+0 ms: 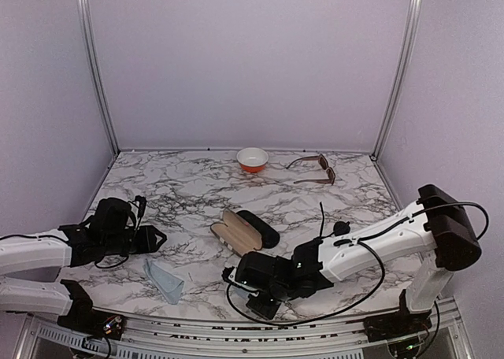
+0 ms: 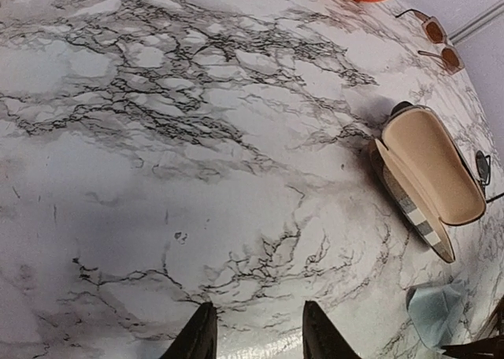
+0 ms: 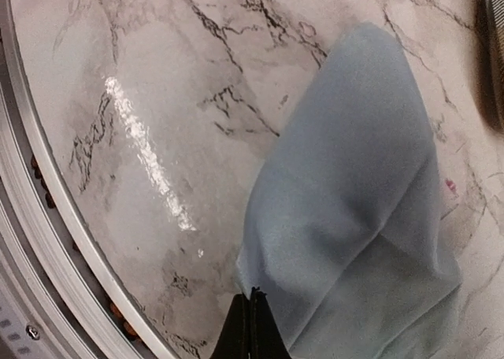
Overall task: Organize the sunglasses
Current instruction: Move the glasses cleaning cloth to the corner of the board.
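Black sunglasses [image 2: 482, 168] cut off in left wrist view — right hand [image 3: 252, 300] closed tight, left hand [image 2: 258, 310] half-open, empty.

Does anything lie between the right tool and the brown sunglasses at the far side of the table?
Yes. Two cases lie side by side on that line, just beyond the tool: the open brown case and the black case. Past them the table is bare up to the sunglasses.
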